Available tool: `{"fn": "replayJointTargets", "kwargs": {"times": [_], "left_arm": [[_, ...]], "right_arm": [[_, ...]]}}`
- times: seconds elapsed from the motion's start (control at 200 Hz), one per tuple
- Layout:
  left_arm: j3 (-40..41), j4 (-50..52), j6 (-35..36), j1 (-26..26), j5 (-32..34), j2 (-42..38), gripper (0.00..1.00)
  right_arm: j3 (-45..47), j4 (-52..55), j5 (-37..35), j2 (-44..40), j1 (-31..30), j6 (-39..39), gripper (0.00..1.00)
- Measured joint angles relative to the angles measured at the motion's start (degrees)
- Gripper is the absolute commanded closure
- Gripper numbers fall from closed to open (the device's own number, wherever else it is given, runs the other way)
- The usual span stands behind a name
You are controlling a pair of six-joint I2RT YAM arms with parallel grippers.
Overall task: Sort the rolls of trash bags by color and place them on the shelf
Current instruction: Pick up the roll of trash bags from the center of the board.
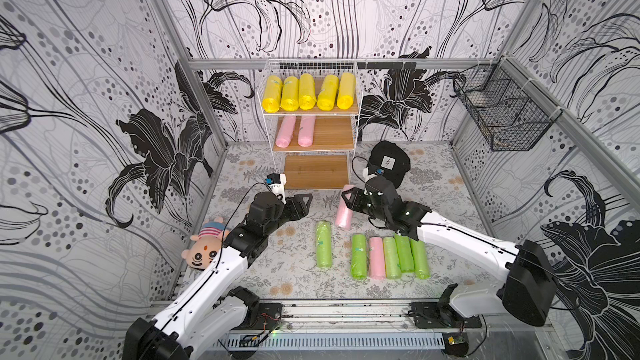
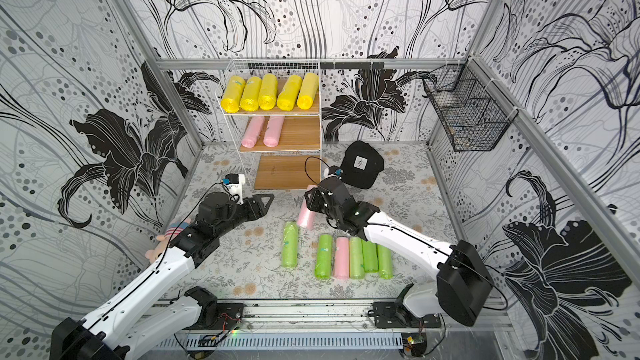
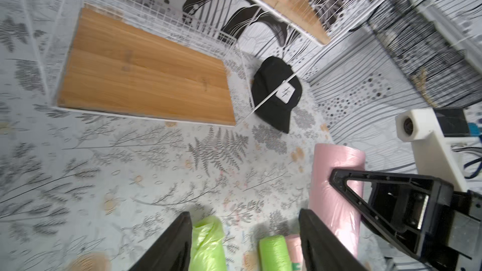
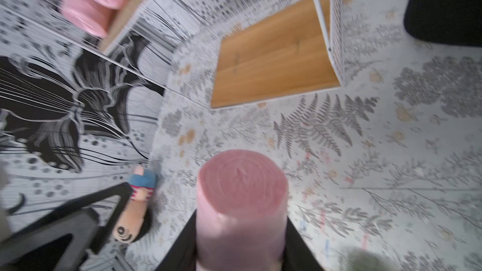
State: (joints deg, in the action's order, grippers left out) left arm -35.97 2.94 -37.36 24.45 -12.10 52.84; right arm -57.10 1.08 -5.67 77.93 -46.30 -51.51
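Note:
My right gripper (image 1: 349, 199) (image 4: 241, 233) is shut on a pale pink roll (image 1: 343, 217) (image 4: 241, 199), in front of the shelf (image 1: 356, 112); I cannot tell if the roll is off the table. To its left my left gripper (image 1: 304, 202) (image 3: 245, 215) hangs open and holds nothing. Several yellow rolls (image 1: 306, 93) lie on the shelf's top board, and two pink rolls (image 1: 296, 131) on the middle one. On the table, one green roll (image 1: 323, 244) lies alone beside a row of green rolls (image 1: 404, 254) with one pink roll (image 1: 376, 259) among them.
A black cap (image 1: 388, 164) lies right of the shelf. A plush toy (image 1: 204, 247) sits by the left wall under my left arm. A black wire basket (image 1: 502, 112) hangs on the right wall.

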Motion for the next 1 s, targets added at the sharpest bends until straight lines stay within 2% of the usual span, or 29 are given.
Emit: {"fn": "replayJointTargets", "kwargs": {"times": [0.225,0.491,0.801,1.001], "left_arm": [[6.4,-17.1,-13.4,0.3,-5.3,-0.2,0.27],[8.4,-36.2,-25.9,2.9,-9.1,7.0,0.24],[8.8,-48.6,-31.9,5.4,-9.1,12.3,0.19],[8.8,-55.0,-34.6,7.0,-8.3,16.5,0.22]], "right_arm": [[3.7,-11.7,-1.6,-2.0,0.0,-4.1,0.68],[3.8,-21.5,-2.6,-2.0,0.0,-9.2,0.69],[3.8,-27.5,-4.1,-1.6,0.0,-13.9,0.70],[3.8,-30.5,-4.3,0.3,0.0,-16.6,0.70]]}}
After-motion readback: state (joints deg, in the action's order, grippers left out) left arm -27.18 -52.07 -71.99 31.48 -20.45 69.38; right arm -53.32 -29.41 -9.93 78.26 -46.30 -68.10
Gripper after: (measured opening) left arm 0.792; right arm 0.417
